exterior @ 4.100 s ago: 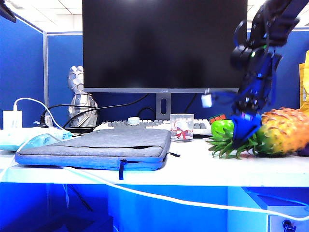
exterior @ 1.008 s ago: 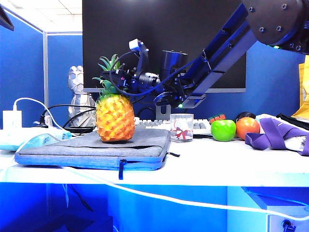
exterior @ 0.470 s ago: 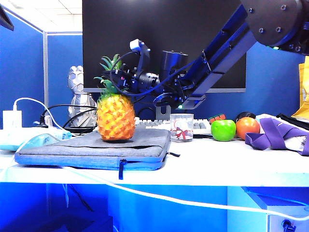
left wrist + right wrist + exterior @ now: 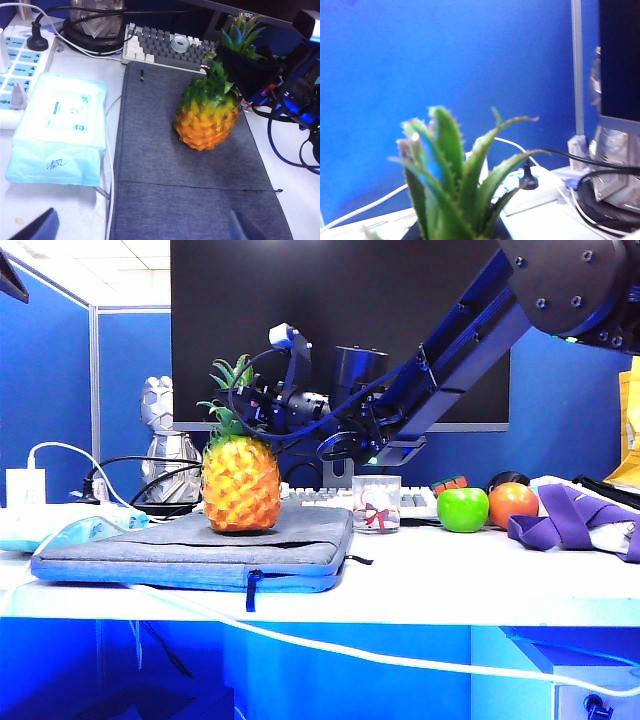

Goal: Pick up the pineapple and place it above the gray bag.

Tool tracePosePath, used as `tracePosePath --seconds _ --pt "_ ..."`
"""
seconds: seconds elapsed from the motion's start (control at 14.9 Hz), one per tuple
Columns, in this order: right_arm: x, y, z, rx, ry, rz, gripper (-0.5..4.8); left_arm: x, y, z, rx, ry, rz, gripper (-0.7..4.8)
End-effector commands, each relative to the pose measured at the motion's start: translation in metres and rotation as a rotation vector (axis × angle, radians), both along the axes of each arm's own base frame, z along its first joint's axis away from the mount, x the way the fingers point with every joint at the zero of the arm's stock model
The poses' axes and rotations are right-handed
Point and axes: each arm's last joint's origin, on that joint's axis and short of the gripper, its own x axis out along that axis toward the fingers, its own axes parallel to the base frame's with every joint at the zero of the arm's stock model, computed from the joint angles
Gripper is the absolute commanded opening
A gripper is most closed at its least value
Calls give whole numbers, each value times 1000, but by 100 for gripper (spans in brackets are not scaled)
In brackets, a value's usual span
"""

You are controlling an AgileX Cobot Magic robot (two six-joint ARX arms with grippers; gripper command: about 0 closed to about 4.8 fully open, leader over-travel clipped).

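Pineapple (image 4: 240,483): upright on the gray bag (image 4: 200,545), left of centre. Glass (image 4: 377,503): right of bag, before keyboard (image 4: 310,496). Apple (image 4: 462,509), orange fruit (image 4: 513,503), strap bundle (image 4: 580,517): further right. Right gripper (image 4: 248,400): at pineapple's crown. Left gripper (image 4: 140,227): above bag's near edge.

pineapple (image 4: 239,484) standing upright mid gray bag (image 4: 200,545), right gripper (image 4: 243,400) closed on its crown, monitor (image 4: 340,330) crowding behind, bag's front half lying open

Right wrist view is blurred; only the pineapple (image 4: 452,185) crown shows, body cut off at six o'clock. The left gripper (image 4: 140,227) fingertips are clipped at six o'clock.
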Motion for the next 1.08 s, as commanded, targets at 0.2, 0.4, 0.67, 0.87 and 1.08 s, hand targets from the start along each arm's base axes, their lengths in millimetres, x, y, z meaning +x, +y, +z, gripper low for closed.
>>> tracePosePath --seconds 0.2,0.4,0.67,0.87,1.08 --pt "0 0 6 13 14 -8 479 0 0 1 0 -9 -2 479" --pt "-2 1 8 10 31 49 479 0 0 1 0 -9 -1 479" --pt "-4 1 8 2 116 176 479 0 0 1 -9 -6 -3 479" --pt "-4 0 9 -33 167 211 479 -1 -1 0 -26 2 -21 479" --pt "0 -5 5 -78 232 241 479 -1 -1 0 -26 2 -21 479"
